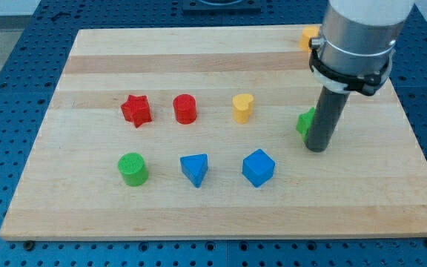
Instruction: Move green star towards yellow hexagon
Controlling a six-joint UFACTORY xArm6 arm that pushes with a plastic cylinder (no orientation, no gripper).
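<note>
The green star (305, 122) lies at the view's right on the wooden board (87, 208), mostly hidden behind my rod. My tip (316, 149) rests on the board just right of and below the star, touching or nearly touching it. The yellow hexagon (308, 36) sits at the view's top right near the board's top edge, partly hidden by the arm's grey body. It is well above the star.
A red star (136, 110), a red cylinder (185, 109) and a yellow heart-like block (242, 107) form a row at mid-board. Below them are a green cylinder (133, 169), a blue triangle (195, 169) and a blue cube (258, 167).
</note>
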